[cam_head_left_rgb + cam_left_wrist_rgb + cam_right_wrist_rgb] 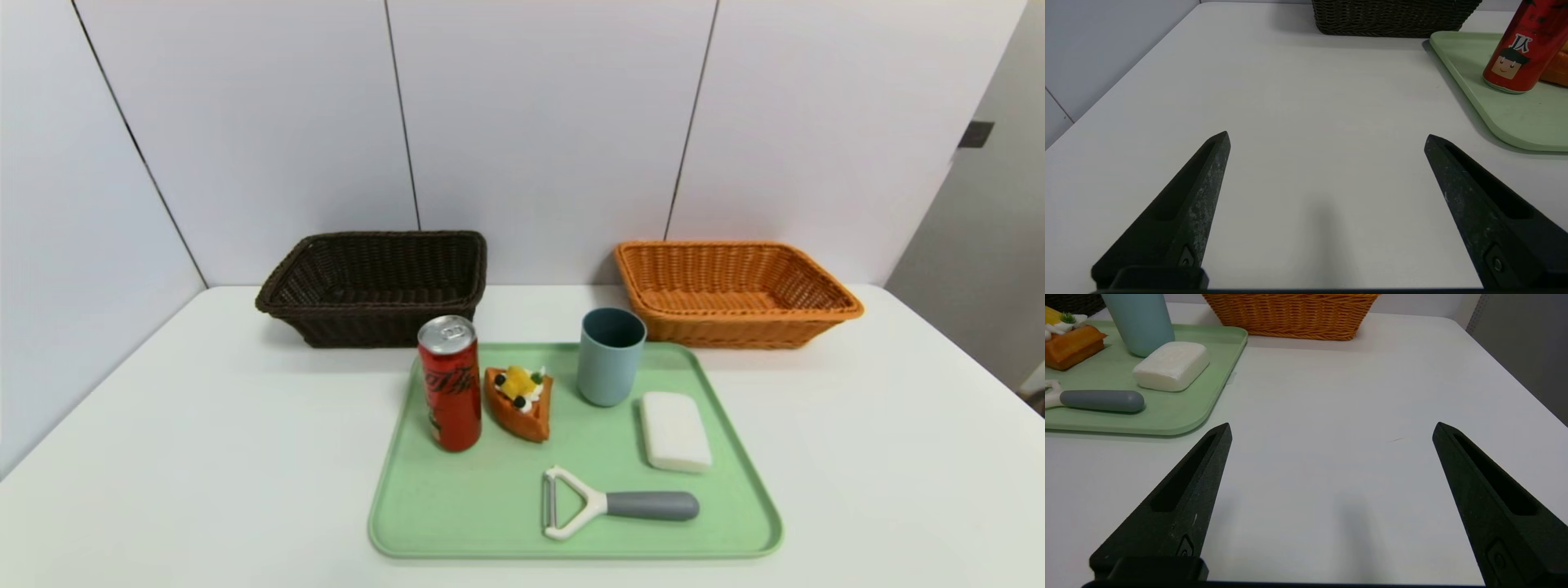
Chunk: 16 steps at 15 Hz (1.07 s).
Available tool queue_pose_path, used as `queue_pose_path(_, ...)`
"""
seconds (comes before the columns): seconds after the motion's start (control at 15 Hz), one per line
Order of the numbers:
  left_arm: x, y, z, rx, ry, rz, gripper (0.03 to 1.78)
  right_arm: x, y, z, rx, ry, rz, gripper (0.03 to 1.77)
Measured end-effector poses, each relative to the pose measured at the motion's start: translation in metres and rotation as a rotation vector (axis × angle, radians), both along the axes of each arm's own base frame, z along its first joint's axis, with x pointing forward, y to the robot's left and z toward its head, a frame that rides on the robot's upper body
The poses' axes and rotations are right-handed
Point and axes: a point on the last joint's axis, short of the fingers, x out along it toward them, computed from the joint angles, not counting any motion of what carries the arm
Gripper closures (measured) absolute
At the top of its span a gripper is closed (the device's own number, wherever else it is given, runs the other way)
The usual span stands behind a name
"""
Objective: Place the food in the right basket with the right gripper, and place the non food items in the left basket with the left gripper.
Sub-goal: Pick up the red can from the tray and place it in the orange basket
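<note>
Sorting has not begun: both the left pincer and right pincer hover spread wide and empty above the counter. On the tray, the can stands at ten o'clock; next, the left pincer must reach it.

Setting: a staged test bench in a lab or demo room, not a lived-in home or kitchen.

Evidence:
- Plain white table, bare apart from the props.
- Blank pale wall panels with dark seams, closing in the back and left side; no cupboards or appliances.
- Two matching wicker baskets, dark brown and orange-tan, set side by side against the panels.
- Green tray with assorted small props laid out in order, ahead of the fingers.
</note>
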Motion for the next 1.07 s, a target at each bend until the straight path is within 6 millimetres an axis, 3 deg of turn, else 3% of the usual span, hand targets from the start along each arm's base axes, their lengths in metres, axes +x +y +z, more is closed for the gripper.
queue_pose_path(0.73,0.0,0.0,0.0,0.017,0.0,0.001,0.12,-0.001,0.0,0.005,0.0,-0.03,0.003,0.1)
queue_pose_path(0.87,-0.004,0.0,0.011,0.01,-0.025,-0.009,0.12,-0.005,0.0,0.017,0.001,-0.069,0.014,0.1)
queue_pose_path(1.07,-0.015,-0.001,0.045,-0.031,-0.019,-0.035,0.12,-0.011,0.0,0.046,0.016,-0.066,0.016,0.1)
